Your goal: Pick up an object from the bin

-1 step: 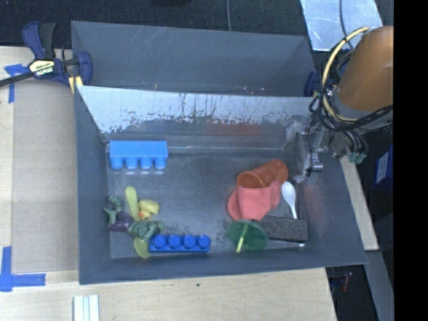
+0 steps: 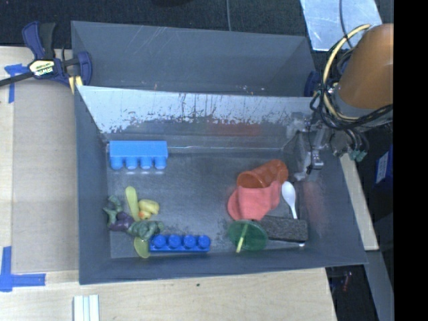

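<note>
My gripper (image 2: pixel 306 158) hangs over the right side of the bin, near the right wall. Just left of it and a little lower lies an orange-brown cup (image 2: pixel 264 174) on its side. A pink cup (image 2: pixel 253 202) rests against that cup on its near side. A small white spoon (image 2: pixel 289 198) lies directly below the gripper in the view, beside the pink cup. Nothing shows in the gripper's grasp.
A dark rectangular block (image 2: pixel 287 229) and a green disc (image 2: pixel 246 236) lie at the front right. A light blue studded block (image 2: pixel 137 156) sits at the back left. A dark blue brick (image 2: pixel 179 243) and a heap of yellow, purple and green toys (image 2: pixel 134 216) lie front left.
</note>
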`<state>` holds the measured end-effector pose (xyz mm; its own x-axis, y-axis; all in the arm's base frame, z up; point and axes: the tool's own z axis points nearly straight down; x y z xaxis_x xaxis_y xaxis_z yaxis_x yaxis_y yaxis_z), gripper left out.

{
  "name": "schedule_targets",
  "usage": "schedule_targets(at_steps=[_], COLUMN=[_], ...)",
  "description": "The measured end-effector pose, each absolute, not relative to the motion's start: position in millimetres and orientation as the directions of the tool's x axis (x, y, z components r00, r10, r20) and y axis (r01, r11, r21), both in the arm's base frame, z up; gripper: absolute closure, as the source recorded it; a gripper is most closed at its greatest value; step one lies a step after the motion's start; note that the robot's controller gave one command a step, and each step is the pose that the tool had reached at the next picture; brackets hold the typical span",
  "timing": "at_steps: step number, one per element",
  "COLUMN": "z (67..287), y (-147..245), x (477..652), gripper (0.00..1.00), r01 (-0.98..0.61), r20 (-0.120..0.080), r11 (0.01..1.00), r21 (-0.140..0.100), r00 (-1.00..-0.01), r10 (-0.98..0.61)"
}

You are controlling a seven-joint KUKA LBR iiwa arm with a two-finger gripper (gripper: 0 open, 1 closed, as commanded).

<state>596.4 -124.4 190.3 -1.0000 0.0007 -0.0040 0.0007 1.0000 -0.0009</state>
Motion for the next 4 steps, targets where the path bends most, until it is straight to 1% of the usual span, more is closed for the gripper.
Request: schedule_targets(at_steps=[1, 2, 3, 4], z=[146, 132, 84, 79], y=[-126, -112, -79, -77], x=[580.5, 568.5, 544.5, 580.1], gripper=[0.0, 0.0, 0.0, 1.0], r01=[0.206, 0.179, 0.148, -0.018], r20=[-0.009, -0.004, -0.011, -0.019], r11=[0.979, 0.984, 0.989, 1.0], r21=[0.0, 0.0, -0.001, -0.006], r00=[-0.979, -0.984, -0.989, -1.0], r10=[0.206, 0.179, 0.148, -0.018])
